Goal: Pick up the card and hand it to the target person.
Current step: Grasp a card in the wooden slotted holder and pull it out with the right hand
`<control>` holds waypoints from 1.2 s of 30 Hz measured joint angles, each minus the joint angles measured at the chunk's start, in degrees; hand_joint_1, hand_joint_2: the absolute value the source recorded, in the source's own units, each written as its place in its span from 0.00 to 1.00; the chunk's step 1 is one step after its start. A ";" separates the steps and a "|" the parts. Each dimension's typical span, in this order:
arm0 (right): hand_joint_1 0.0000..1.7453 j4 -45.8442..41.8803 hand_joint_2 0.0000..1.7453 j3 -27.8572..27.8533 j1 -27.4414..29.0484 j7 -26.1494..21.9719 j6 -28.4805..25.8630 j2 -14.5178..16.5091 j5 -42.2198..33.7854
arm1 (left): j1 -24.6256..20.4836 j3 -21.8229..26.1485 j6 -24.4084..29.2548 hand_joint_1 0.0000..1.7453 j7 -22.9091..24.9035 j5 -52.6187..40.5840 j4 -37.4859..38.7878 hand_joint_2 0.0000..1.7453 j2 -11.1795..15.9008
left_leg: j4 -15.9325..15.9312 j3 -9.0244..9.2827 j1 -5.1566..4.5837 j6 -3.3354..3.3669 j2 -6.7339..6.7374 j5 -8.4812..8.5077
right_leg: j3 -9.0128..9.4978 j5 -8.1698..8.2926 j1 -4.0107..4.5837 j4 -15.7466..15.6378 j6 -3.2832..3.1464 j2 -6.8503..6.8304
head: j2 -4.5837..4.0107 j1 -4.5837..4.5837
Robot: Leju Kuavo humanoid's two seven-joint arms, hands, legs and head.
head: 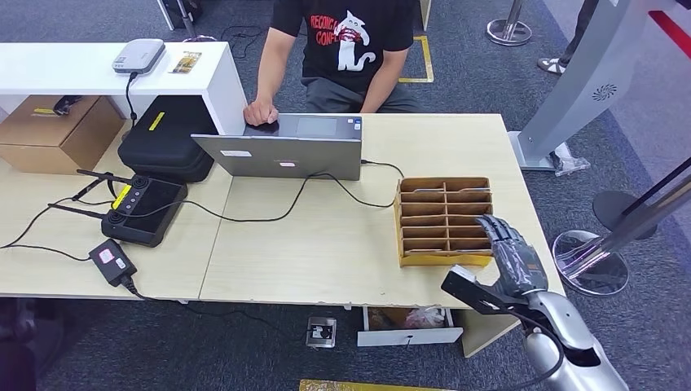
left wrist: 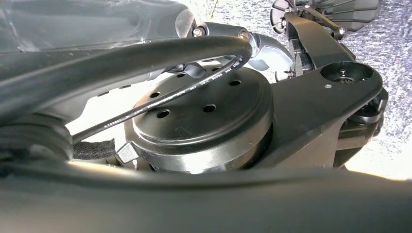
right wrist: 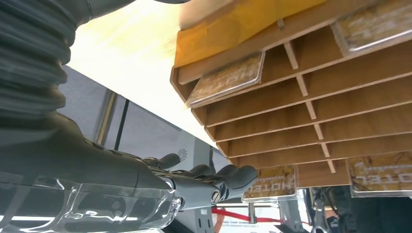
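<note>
The card [right wrist: 227, 80] is a thin, flat hotel card with gold and brown print, and it looks shiny, like plastic. It lies in a slot of the wooden card rack [head: 444, 220], with one edge sticking out past the slot. More cards like it sit in other slots of the rack, one of them [right wrist: 270, 183] right by the robot's fingertips [right wrist: 240, 175].

I think the card is very light and stiff, and a bit slippery because it is so smooth. It will not break easily, but it could slide out of a loose pinch. The best place to take hold looks like the edge that pokes out of the rack, pinched flat between thumb and finger.

The right hand [head: 509, 252] is just beside the rack, at its right side. Its fingers are stretched out and a little apart, and it holds nothing.

The rack stands on the pale bench [head: 326, 252]. Well to the left of the rack is a grey laptop [head: 281, 155]. Past the rack, on the far side of the bench, sits a person [head: 342, 53] in a black shirt, one hand at the laptop.

I cannot tell how the left hand is.
</note>
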 joint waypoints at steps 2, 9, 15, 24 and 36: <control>0.03 -0.38 1.00 0.13 0.18 0.00 0.24 -0.15 0.01 | 0.00 0.00 0.00 0.00 -0.04 0.14 0.00 0.00 0.00 | 0.00 0.00 0.00 0.00 0.00 0.00 | 0.00 0.00 0.00 0.00 0.00 0.00 | 0.00 0.00; 0.02 -0.66 1.00 0.35 0.16 -0.19 0.83 -0.20 0.01 | 0.00 0.00 0.00 0.00 -0.04 0.61 0.00 0.00 -0.01 | 0.00 -0.01 0.00 0.00 -0.01 0.00 | 0.00 0.00 0.00 0.00 0.00 0.00 | 0.00 0.00; 0.01 -0.66 1.00 0.37 0.11 -0.26 0.87 -0.19 0.01 | 0.00 0.00 0.01 0.00 -0.04 0.74 0.00 0.00 -0.04 | 0.00 -0.01 0.00 0.00 -0.01 0.00 | 0.00 0.00 0.00 0.00 0.00 0.00 | 0.00 0.00; 0.02 1.35 1.00 0.37 -0.31 -0.31 0.70 0.07 -0.14 | -0.06 -0.48 0.00 0.00 -0.04 0.32 0.00 0.00 -0.04 | 0.00 -0.01 0.00 0.00 -0.01 0.00 | 0.01 0.01 0.00 0.00 0.00 0.00 | 0.00 0.00; 0.94 2.87 1.00 0.37 0.64 -0.06 0.03 0.84 -0.08 | -0.20 -1.48 0.00 0.00 0.10 0.02 0.00 0.00 -0.04 | 0.00 0.00 0.00 0.00 0.00 0.00 | 0.00 0.00 0.00 0.00 0.00 0.00 | 0.00 0.00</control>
